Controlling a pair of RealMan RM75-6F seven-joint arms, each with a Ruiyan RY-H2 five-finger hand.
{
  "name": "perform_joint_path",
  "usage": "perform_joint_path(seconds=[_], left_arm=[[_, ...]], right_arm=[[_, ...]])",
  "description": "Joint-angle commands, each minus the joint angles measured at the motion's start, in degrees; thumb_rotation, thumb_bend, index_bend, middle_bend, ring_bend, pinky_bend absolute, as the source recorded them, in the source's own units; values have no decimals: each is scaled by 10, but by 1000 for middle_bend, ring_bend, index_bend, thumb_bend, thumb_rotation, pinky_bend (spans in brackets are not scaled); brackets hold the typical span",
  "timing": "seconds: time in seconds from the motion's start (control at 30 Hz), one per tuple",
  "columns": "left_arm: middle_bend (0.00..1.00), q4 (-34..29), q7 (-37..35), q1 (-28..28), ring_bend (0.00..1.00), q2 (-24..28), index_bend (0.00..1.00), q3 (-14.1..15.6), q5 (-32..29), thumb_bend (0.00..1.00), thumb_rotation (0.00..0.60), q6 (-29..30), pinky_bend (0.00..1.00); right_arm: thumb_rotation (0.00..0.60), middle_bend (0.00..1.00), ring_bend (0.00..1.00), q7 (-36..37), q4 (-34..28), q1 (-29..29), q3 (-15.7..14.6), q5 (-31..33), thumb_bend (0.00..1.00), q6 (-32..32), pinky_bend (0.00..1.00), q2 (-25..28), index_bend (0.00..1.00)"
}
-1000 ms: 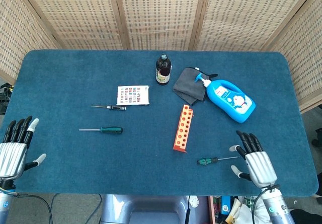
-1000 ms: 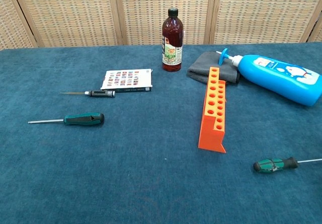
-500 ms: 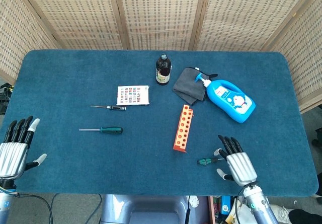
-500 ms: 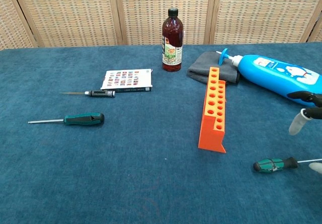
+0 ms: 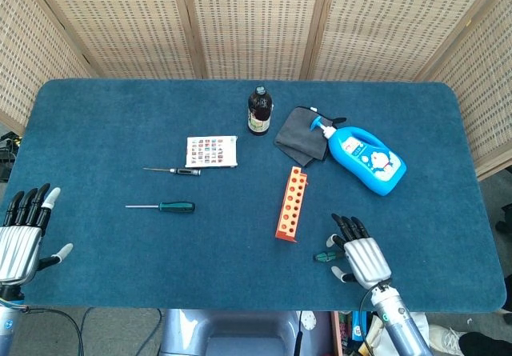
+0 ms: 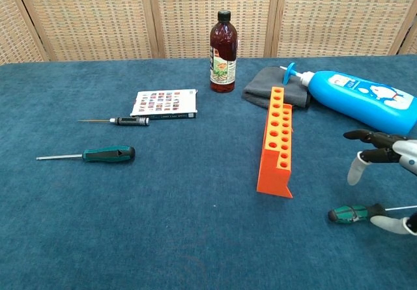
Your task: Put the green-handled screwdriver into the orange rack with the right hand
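Task barely begun: right robot hand (image 5: 361, 256) spread over green-handled screwdriver (image 6: 356, 213), not gripping; orange rack (image 5: 290, 203) empty; grasp, lift, insertion left

The right hand (image 5: 362, 257) has slid left along the front of the bench, from well right of the green-handled screwdriver (image 6: 355, 213) to directly over its shaft. Its spread fingers (image 6: 362, 135) now show in the chest view, just above the handle, holding nothing.
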Motion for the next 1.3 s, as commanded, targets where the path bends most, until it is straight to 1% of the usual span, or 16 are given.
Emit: perform_joint_path(seconds=[0.03, 0.43, 1.3], left_arm=[[0, 0, 0, 0, 0, 0, 0, 0, -1, 0, 600, -1, 0], [0, 2, 2, -2, 0, -2, 0, 0, -4, 0, 600, -6, 0], [0, 2, 4, -3, 0, -3, 0, 0, -3, 0, 600, -6, 0]], right_arm=[[600, 0, 0, -9, 0, 6, 1, 12, 227, -12, 0, -6, 386], [600, 0, 0, -21, 18, 23, 5, 49, 227, -40, 0, -27, 403], [600, 0, 0, -27, 41, 44, 6, 79, 227, -55, 0, -46, 450]])
